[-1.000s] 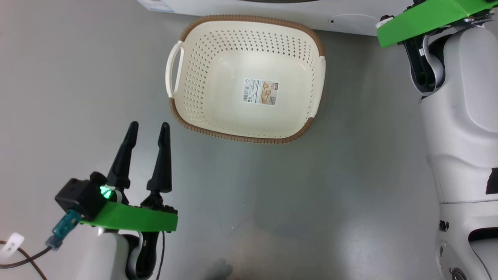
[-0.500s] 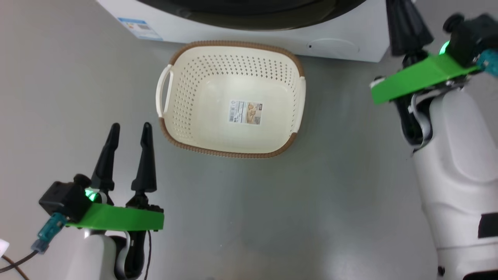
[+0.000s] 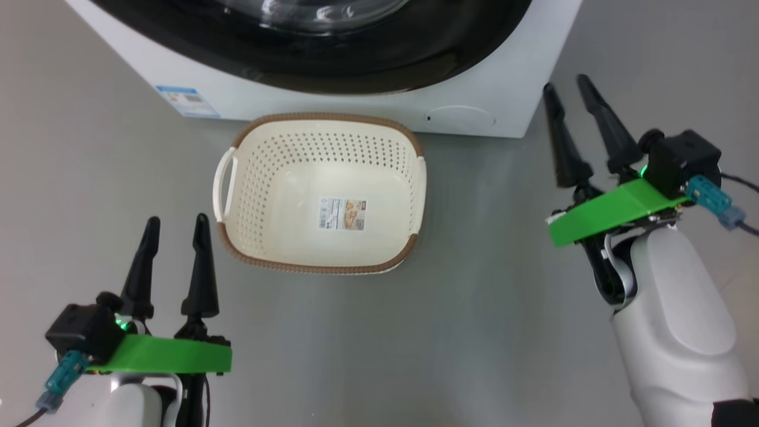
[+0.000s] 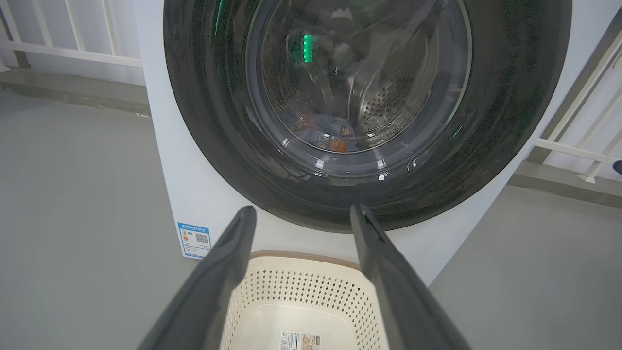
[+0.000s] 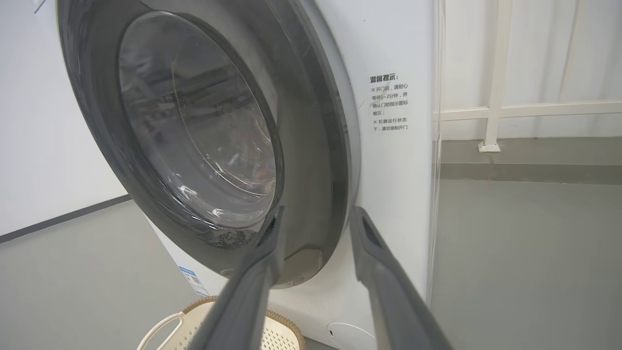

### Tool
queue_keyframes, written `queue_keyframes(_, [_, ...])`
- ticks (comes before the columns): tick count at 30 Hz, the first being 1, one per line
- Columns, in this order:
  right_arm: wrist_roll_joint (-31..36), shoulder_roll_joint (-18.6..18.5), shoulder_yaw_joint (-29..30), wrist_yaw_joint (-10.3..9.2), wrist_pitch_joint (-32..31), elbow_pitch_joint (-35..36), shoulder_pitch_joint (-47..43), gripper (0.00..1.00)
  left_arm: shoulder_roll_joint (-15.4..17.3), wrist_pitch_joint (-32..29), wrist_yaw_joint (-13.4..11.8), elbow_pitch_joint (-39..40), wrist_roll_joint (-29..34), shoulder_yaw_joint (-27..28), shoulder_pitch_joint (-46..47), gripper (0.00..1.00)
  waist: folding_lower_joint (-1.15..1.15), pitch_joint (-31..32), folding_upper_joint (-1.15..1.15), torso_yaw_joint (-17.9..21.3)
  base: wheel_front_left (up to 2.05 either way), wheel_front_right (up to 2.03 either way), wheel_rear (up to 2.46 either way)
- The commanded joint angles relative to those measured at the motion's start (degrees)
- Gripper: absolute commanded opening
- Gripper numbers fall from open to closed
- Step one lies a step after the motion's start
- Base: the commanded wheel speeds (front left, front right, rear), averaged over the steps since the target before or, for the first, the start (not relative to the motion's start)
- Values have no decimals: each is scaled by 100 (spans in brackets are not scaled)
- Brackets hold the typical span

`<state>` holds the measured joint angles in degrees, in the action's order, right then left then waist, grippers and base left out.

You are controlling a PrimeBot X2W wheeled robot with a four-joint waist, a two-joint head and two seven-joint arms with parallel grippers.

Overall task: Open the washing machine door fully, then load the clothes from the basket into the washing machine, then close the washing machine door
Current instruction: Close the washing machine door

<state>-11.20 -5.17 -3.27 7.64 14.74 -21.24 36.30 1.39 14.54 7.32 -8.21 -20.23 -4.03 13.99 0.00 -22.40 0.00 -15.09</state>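
Cream basket (image 3: 320,268) holds a label (image 3: 343,214), drum (image 4: 384,102) holds clothes (image 4: 330,138); left claw (image 3: 177,219), right claw (image 3: 566,83) spread.

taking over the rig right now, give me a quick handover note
Left gripper: open, empty, held up in front of the washer.
Right gripper: open, empty, by the washer's right front corner.
Basket: empty, on the floor in front of the washer.
Clothes: inside the washer, seen through the door glass.
Done: clothes loaded; door looks shut.
Left: check the door has latched, which I can't tell from these views.
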Motion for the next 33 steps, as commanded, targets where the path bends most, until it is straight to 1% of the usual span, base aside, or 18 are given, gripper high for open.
queue_keyframes(1, [-10,157,-94,-15,26,211,-193,100,149,46,16,116,70,242,-91,100,0,251,0,228,0,0,0])
queue_keyframes(16, [-114,225,287,-15,26,672,-1630,100,149,46,16,172,297,650,-778,100,0,1116,0,777,0,0,0])
queue_keyframes(20, [-171,227,288,-15,26,810,-2006,100,153,46,16,223,420,770,-997,100,0,1314,0,938,0,0,0])
queue_keyframes(29, [-117,228,284,-15,26,929,-2535,100,151,46,16,263,512,827,-1339,100,0,1638,0,1088,0,0,0])
queue_keyframes(33, [-73,228,282,-15,26,943,-2730,100,152,46,16,234,653,823,-1475,100,0,1787,0,1107,0,0,0])
